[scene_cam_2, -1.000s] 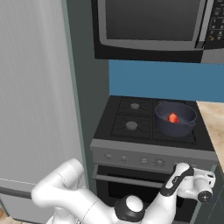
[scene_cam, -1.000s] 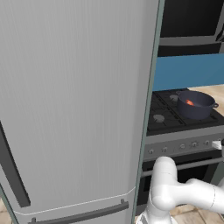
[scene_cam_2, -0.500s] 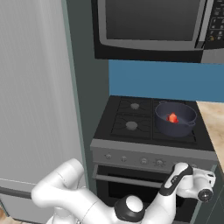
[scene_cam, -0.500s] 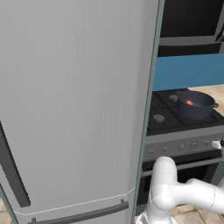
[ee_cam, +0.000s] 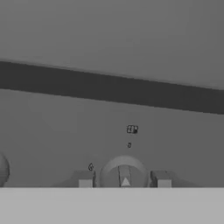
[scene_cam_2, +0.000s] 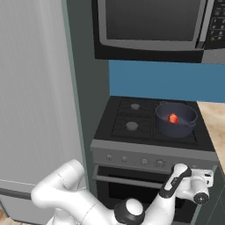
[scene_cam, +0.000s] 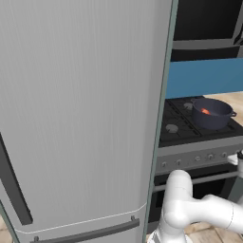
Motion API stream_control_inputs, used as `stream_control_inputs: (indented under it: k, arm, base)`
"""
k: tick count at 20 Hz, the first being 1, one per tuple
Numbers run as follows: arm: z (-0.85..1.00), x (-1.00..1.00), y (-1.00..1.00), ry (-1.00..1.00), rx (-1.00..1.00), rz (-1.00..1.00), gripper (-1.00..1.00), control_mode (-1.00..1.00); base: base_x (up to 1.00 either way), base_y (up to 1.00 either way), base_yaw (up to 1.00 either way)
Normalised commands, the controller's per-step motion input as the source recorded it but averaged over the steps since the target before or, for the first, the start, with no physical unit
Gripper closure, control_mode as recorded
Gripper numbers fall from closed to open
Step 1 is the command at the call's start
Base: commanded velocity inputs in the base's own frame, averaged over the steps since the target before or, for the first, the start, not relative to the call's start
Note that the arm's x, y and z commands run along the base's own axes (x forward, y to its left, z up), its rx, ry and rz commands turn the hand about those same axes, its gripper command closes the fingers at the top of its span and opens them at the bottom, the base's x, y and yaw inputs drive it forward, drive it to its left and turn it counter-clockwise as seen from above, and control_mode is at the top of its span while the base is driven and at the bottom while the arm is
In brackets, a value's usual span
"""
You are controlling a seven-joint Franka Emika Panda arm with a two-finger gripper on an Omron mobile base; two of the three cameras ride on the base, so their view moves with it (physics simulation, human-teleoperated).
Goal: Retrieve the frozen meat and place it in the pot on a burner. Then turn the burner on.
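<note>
Frozen meat (scene_cam_2: 173, 118) sits in the pot (scene_cam_2: 176, 119) on the stove's front right burner. The end effector (ee_cam: 124, 178) straddles a stove knob (ee_cam: 124, 174); igniting remains.

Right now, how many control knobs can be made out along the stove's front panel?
5 in the right base view, in a row: far left knob, second knob, middle knob, fourth knob, and the rightmost knob, partly hidden behind the gripper.

No legible text; tiny marks by stove knob (ee_cam: 124, 174) unreadable.
</note>
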Motion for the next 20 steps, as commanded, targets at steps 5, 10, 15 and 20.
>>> stream_control_inputs:
  k: [5,10,15,20]
  arm:
    - [-0.26,0.0,0.07,-0.32,-0.33,0.22,1.0,-1.0]
    - [-0.14,0.0,0.0,-0.32,-0.33,0.26,1.0,-1.0]
    - [-0.23,0.0,0.0,-0.28,-0.34,0.23,1.0,-1.0]
    - [-0.61,0.0,0.2,-0.04,-0.45,0.18,1.0,-1.0]
  base:
    - [0.0,0.0,0.0]
    - [0.0,0.0,0.0]
    - [0.0,0.0,0.0]
    - [0.0,0.0,0.0]
